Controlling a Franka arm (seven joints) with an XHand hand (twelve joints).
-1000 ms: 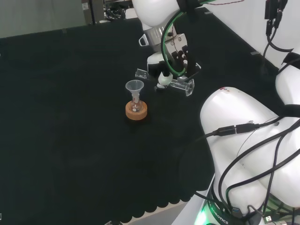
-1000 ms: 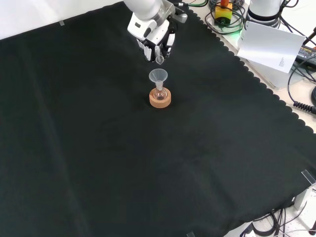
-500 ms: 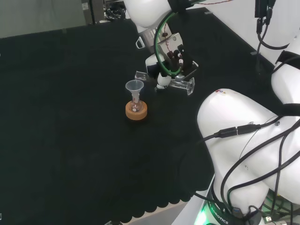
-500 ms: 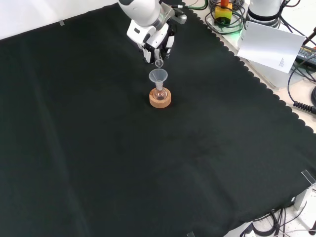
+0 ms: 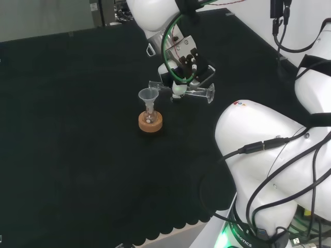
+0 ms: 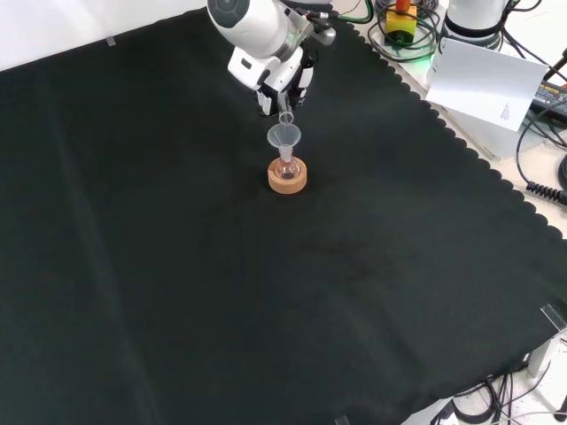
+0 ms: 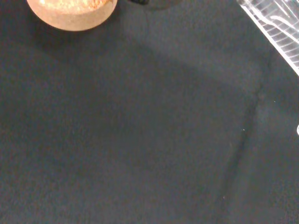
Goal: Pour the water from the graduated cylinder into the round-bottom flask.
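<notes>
Hand [image 5: 182, 72] of mine grasping graduated cylinder [image 5: 199, 92] nearly level, its mouth beside my fingers over funnel [image 5: 148, 95], round-bottom flask [image 5: 150, 117] below on cork ring [image 5: 150, 123]

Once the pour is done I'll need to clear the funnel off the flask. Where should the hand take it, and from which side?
Probably by the wide cone rim of the funnel, from above. Its stem sits upright in the flask on the cork ring, so a straight upward lift should free it. The hand holds the graduated cylinder, so set that down first.
</notes>
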